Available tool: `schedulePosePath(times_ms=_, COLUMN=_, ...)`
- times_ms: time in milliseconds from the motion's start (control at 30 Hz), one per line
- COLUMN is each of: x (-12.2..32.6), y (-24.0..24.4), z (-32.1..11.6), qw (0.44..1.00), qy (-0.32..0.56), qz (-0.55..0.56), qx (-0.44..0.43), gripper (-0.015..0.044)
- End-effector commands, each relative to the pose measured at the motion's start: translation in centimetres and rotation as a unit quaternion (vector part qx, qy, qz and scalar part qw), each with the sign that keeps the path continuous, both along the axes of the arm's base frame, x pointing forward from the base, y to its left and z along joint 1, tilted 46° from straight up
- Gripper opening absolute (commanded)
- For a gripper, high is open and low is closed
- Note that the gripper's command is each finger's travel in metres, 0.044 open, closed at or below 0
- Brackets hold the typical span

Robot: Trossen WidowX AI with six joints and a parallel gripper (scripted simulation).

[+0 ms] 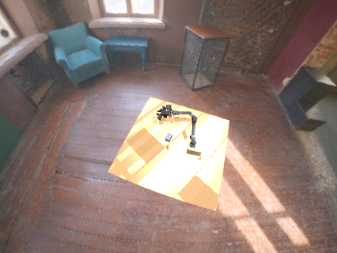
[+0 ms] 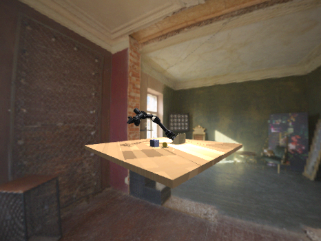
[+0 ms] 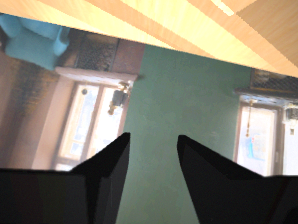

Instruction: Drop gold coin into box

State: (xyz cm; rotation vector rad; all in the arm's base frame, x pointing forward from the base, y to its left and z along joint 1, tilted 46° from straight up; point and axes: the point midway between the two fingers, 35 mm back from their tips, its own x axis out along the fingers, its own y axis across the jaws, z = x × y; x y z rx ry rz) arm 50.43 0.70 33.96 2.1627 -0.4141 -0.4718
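Note:
The gold coin (image 1: 168, 147) (image 2: 164, 144) stands upright on the table (image 1: 155, 181) (image 2: 162, 172), beside the box. Its dark-green holder is too small to make out. The closed box (image 1: 168, 137) (image 2: 154, 142) looks blue-grey; its lid slot cannot be made out. My gripper (image 1: 158, 113) (image 2: 129, 120) (image 3: 154, 139) is partly open and empty. It hangs high above the table, well away from the coin and the box, at the back left in the top view. The wrist view shows the room's wall between the fingertips, with neither coin nor box.
A pale upright block (image 1: 194, 152) (image 2: 180, 138) stands beside the arm's base. The arm (image 1: 194, 126) (image 2: 162, 127) rises from there and bends over toward the gripper. A table edge (image 3: 165, 48) crosses the top of the wrist view.

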Motion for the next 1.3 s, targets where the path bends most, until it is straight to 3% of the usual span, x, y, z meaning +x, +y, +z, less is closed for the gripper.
schedulePosePath(times_ms=0, x=0.1, y=3.4, z=-6.1, qw=0.991, qy=0.123, qz=0.04, qx=-0.038, gripper=0.0161)
schedulePosePath(times_ms=200, x=-2.2, y=7.7, z=-14.9, qw=0.942, qy=0.306, qz=0.096, qx=-0.103, gripper=0.0161)
schedulePosePath(times_ms=400, x=-7.1, y=10.7, z=-22.5, qw=0.844, qy=0.482, qz=0.146, qx=-0.181, gripper=0.0161)
schedulePosePath(times_ms=600, x=-14.4, y=12.2, z=-27.9, qw=0.679, qy=0.654, qz=0.184, qx=-0.278, gripper=0.0161)
schedulePosePath(times_ms=767, x=-19.7, y=12.3, z=-29.4, qw=0.527, qy=0.751, qz=0.193, qx=-0.346, gripper=0.0161)
schedulePosePath(times_ms=1100, x=-20.2, y=12.7, z=-29.8, qw=0.521, qy=0.754, qz=0.193, qx=-0.349, gripper=0.0161)
schedulePosePath(times_ms=1267, x=-20.2, y=10.3, z=-32.1, qw=0.522, qy=0.754, qz=0.193, qx=-0.349, gripper=0.0161)
